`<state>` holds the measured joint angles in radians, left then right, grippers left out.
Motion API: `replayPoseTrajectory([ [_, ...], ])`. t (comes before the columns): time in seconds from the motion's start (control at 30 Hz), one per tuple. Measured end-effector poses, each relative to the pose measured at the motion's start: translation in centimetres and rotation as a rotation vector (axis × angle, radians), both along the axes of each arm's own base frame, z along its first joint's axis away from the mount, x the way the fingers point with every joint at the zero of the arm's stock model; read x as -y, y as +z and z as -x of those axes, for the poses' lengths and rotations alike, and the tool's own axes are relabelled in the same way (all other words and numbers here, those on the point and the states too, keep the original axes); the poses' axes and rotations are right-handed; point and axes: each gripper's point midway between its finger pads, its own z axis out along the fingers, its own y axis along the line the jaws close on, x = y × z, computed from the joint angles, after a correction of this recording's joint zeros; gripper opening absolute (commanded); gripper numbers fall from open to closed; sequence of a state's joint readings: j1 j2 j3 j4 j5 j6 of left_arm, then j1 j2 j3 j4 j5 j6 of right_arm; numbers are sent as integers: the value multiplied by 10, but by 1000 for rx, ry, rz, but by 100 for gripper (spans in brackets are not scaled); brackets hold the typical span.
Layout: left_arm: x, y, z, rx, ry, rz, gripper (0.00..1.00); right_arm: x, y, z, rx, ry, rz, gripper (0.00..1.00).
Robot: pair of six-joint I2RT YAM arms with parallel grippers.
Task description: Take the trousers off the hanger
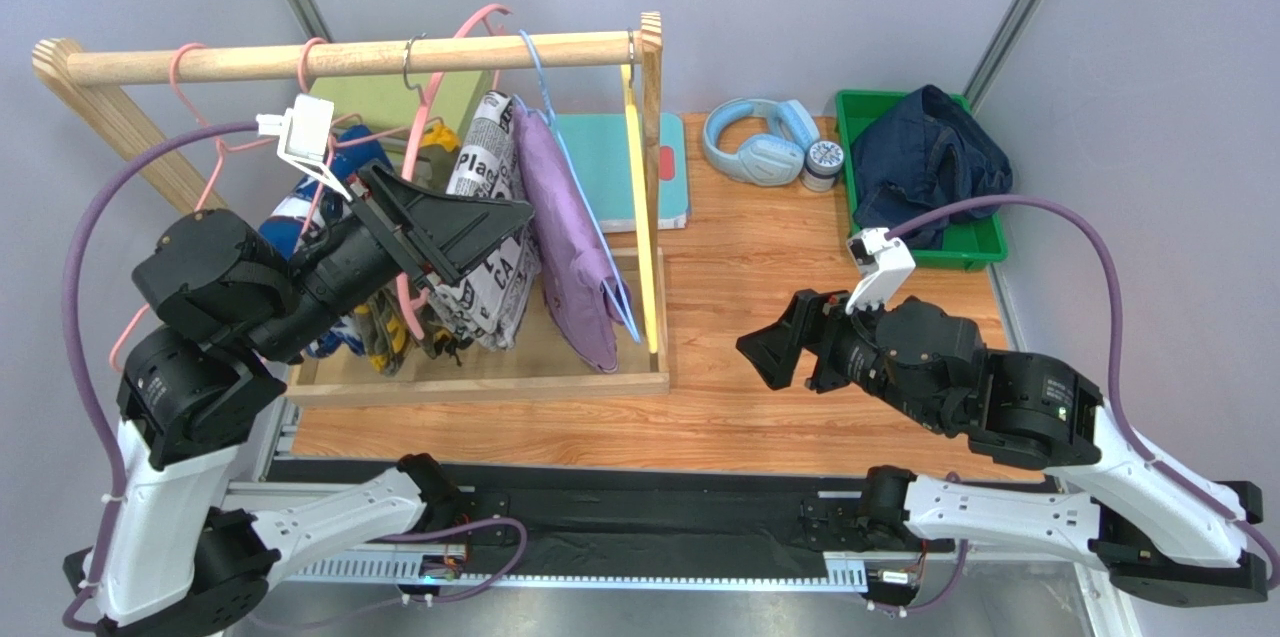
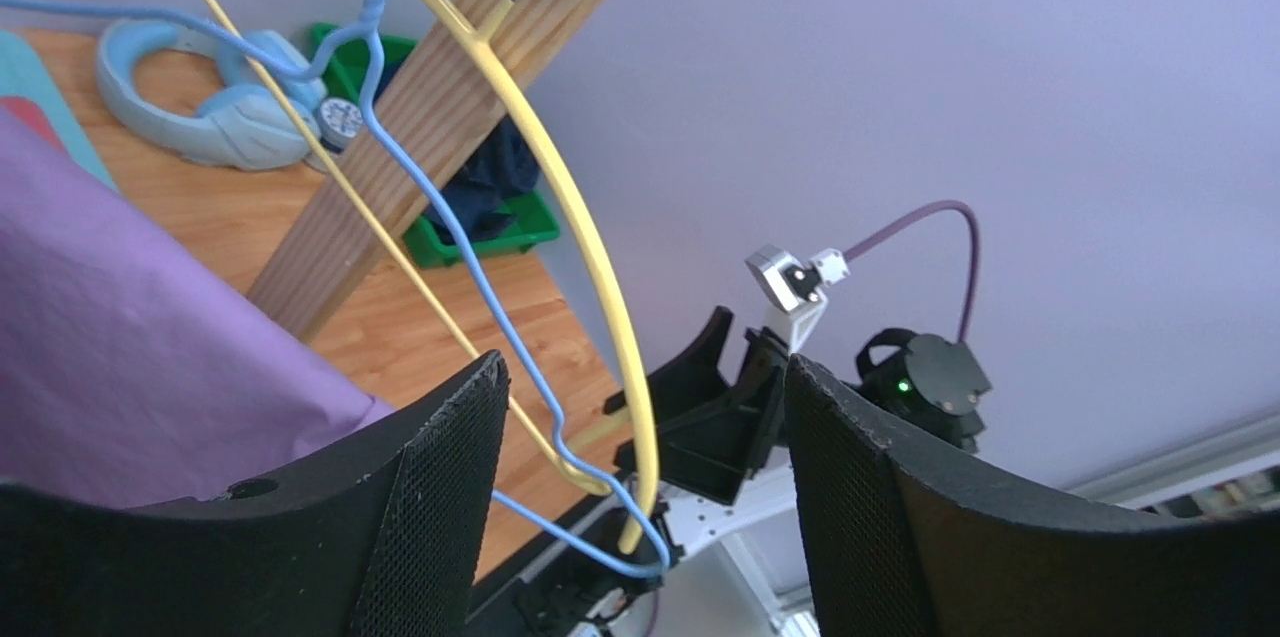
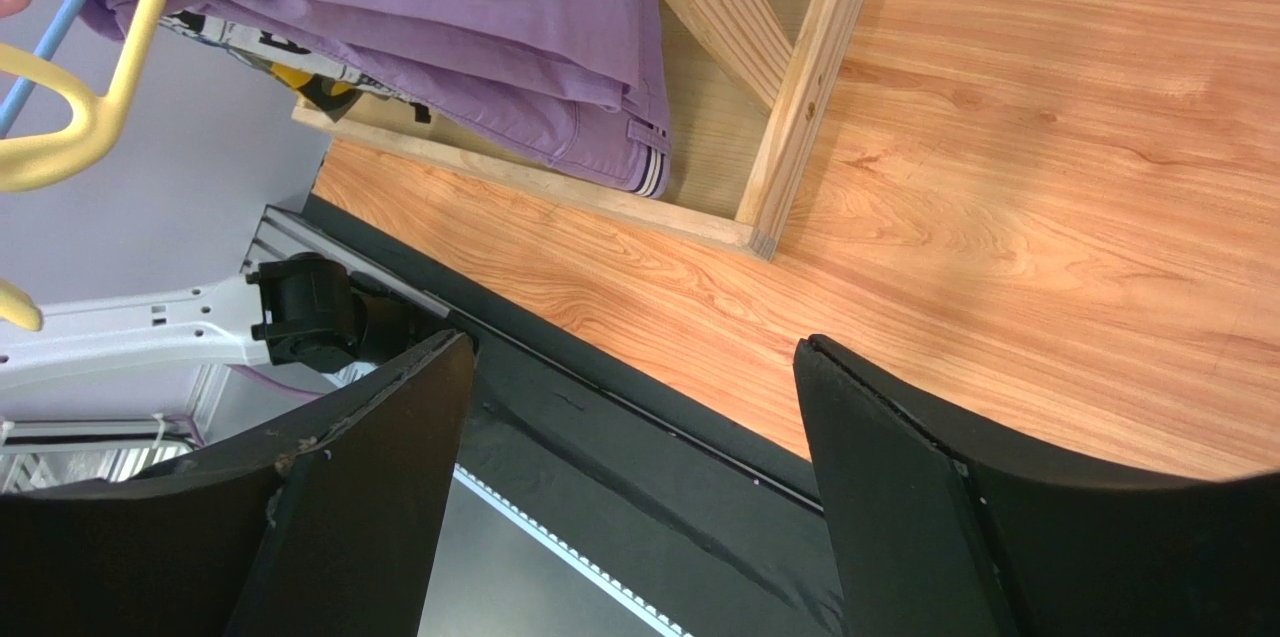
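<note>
The purple trousers (image 1: 568, 240) hang folded over the bar of a blue hanger (image 1: 535, 75), whose hook sits on the wooden rail (image 1: 346, 60) of a small clothes rack. Their folded end reaches down almost to the rack's base frame (image 1: 481, 382), so they look likely to slide off sideways or downward if the hanger is tilted or jolted.

Just beside them on the left hangs a newspaper-print garment (image 1: 504, 300). On the right a bare yellow hanger (image 1: 643, 217) hangs from the same rail.

The left gripper (image 1: 489, 240) is raised to garment height and points into the rack, its jaws spread and holding nothing. In its wrist view the blue and yellow wires cross the gap between its fingers (image 2: 436, 502), with the purple cloth just to one side. It appears to be lining up for a pinch on the trousers or the hanger, and no contact shows.

The right gripper (image 1: 769, 345) hovers low over the bare tabletop (image 1: 751, 247), well apart from the rack. It faces the rack with jaws spread and empty, probably waiting to help.

Behind it are blue headphones (image 1: 759, 142) and a green bin (image 1: 857, 112) holding dark blue cloth (image 1: 924, 150).
</note>
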<state>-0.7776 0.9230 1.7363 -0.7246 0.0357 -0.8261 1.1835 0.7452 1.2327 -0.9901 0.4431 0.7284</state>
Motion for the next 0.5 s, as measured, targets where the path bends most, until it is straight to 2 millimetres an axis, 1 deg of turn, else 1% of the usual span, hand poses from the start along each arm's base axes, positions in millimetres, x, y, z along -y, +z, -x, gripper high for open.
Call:
replayPoseTrajectory([
  [0.07,6,2,-9,7,11,-30,74,2,2,1,6,2,-5,84],
  [0.13,16,0,-22,2,18,-60,74,3,3,2,12,9,-9,84],
  [0.2,30,-13,-39,-25,25,-105,74,4,3,2,16,14,-9,84],
  [0.27,40,-26,-54,-53,44,-146,74,5,4,3,20,18,-11,84],
  [0.33,49,-47,-71,-98,73,-198,74,7,6,5,26,25,-17,84],
  [0.43,50,-70,-83,-142,111,-249,71,11,9,7,39,34,-30,84],
  [0.5,48,-78,-85,-153,129,-261,66,16,12,9,50,38,-42,84],
])
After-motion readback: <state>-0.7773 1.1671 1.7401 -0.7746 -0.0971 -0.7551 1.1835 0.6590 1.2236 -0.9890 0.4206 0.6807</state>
